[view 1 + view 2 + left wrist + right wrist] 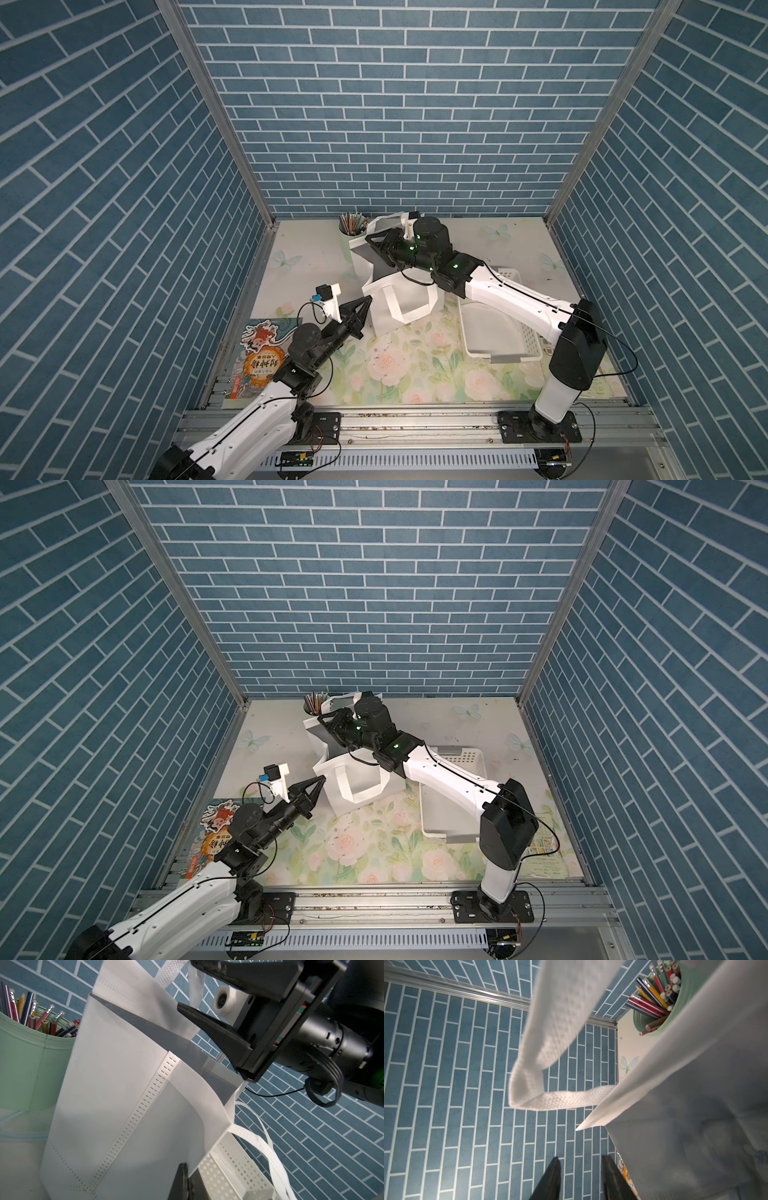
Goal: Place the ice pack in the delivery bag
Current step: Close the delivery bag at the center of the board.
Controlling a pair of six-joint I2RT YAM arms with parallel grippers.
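On floral tabletop [415, 365], white delivery bag [399, 303], blue brick walls [395, 104]

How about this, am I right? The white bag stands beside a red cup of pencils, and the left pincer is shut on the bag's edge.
Not quite. The cup of pencils is pale green, not red, as the left wrist view shows. Otherwise yes: the white bag stands beside it, and the left pincer is shut on the bag's edge.

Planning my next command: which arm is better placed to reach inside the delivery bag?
Right, probably: the right hand is open above the delivery bag; the left hand is shut on its corner.
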